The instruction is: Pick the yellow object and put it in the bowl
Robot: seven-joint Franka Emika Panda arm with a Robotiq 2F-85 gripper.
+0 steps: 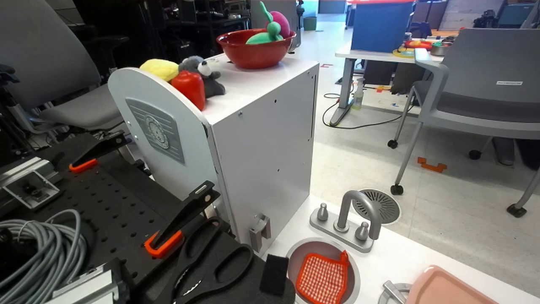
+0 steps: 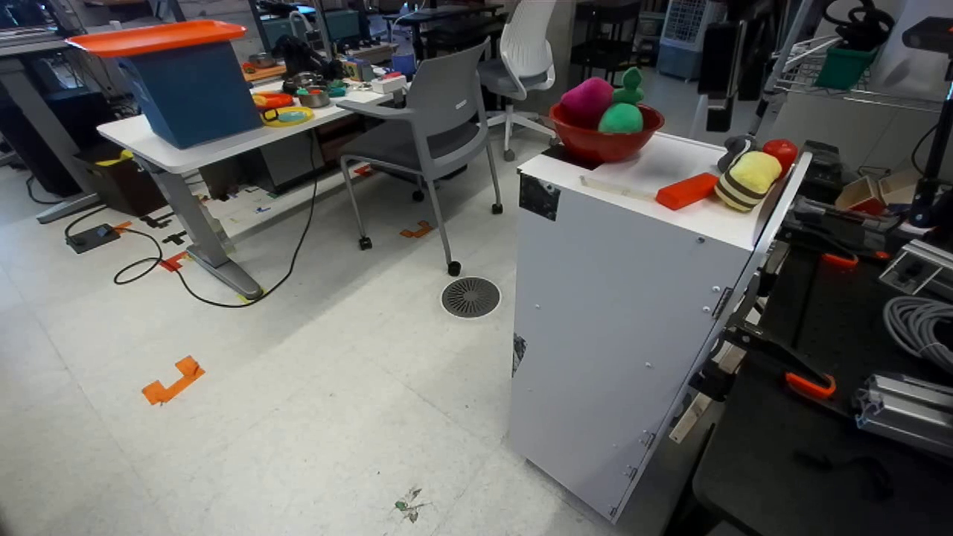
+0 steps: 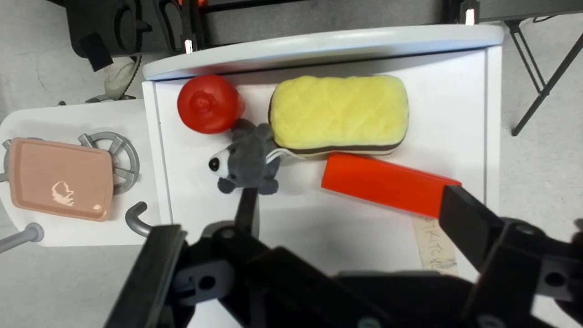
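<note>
The yellow object (image 3: pixel 339 111) is a plush, loaf-like lump with a dark stripe along its side. It lies on the white cabinet top beside the upright panel, and both exterior views show it too (image 1: pixel 159 69). In both exterior views the red bowl (image 1: pixel 253 55) rests at the far end of that top; the wrist view does not include it. My gripper (image 3: pixel 349 190) stands open, its fingers wide apart, with the yellow object beyond the fingertips. A dark form (image 2: pixel 721 71) hanging above the cabinet in an exterior view may be my gripper.
Around the yellow object lie a grey plush mouse (image 3: pixel 250 157), a red pepper-like toy (image 3: pixel 207 105) and a red-orange block (image 3: pixel 387 182). A curved panel (image 3: pixel 328 45) rises along one edge. The bowl holds a pink item (image 2: pixel 587 100) and a green one (image 2: pixel 620 117).
</note>
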